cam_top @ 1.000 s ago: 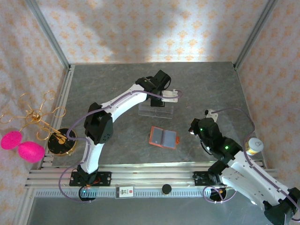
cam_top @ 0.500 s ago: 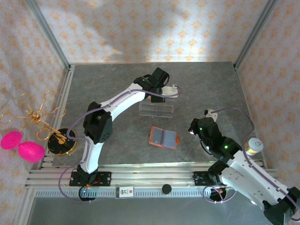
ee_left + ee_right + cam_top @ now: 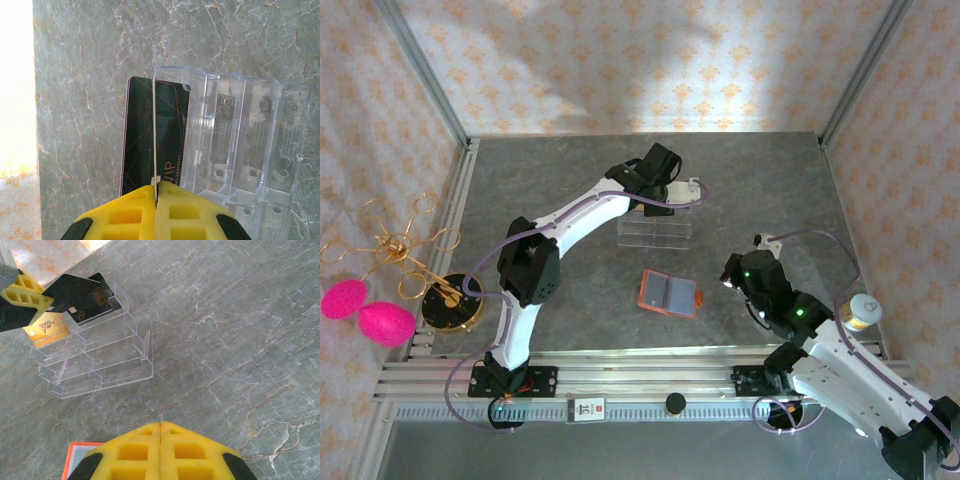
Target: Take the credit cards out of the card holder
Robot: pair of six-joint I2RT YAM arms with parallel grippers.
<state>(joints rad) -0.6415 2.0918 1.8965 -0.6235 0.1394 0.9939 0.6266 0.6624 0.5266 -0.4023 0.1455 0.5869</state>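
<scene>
Left gripper was clenched on the black card, pinching its near short end. In the left wrist view the card's long axis ran 6 to 12, parallel to the walls of the clear rack just at its 3 o'clock. In the rack stood the gold card. At table centre, 6 o'clock of the rack, the card holder lay open and looked emptied. Near its 3 o'clock the right gripper was clenched on nothing. Left arm was nearer; next move probably shifts toward 3 and down.
</scene>
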